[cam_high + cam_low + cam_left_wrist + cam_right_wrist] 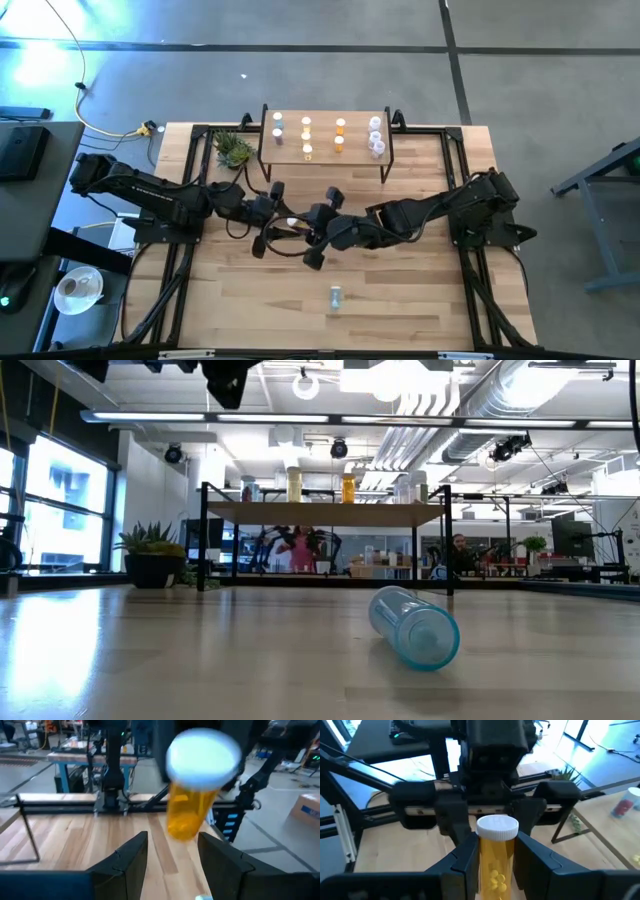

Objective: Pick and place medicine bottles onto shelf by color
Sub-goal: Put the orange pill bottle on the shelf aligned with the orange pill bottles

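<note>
My right claw [496, 855] clamps the yellow bottle [495, 857] mid-body below its white cap [497, 827]; light, stiff, slick plastic. My left claw [172, 852], at nine o'clock, gapes empty.

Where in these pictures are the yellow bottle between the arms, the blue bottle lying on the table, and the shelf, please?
yellow bottle [495, 862], right wrist view, on its amber body below the white cap.
blue bottle [413, 626], low view, middle of its side.
shelf [322, 152], high view, bare front part of its wooden top.
</note>
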Robot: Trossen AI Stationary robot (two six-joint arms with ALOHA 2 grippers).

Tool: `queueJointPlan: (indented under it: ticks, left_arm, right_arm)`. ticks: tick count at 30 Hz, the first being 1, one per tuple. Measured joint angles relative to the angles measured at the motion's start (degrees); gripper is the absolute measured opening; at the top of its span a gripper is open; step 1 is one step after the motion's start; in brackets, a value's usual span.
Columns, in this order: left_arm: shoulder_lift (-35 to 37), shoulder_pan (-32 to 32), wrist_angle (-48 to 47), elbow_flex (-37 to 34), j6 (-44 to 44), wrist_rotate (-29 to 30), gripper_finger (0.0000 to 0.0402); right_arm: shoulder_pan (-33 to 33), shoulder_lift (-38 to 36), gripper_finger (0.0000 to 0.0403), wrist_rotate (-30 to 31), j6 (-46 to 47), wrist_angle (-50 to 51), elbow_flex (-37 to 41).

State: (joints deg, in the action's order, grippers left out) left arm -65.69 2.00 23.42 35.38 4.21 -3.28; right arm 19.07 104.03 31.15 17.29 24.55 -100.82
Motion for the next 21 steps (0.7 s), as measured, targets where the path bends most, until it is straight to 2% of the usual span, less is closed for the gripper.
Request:
queueJointPlan:
  ticks: [5,21]
  left_arm:
    - [0.0,0.1,2.2,0.0,0.3,-1.6,0.0163]
    - [0.0,1.4,5.6,0.0,0.1,-0.7,0.0163]
  right_arm:
    - [0.0,0.0,0.0103,-0.1,-1.1,0.0,0.0]
    - [-0.4,0.0,0.0103,0.3,-3.4,-3.2,0.0]
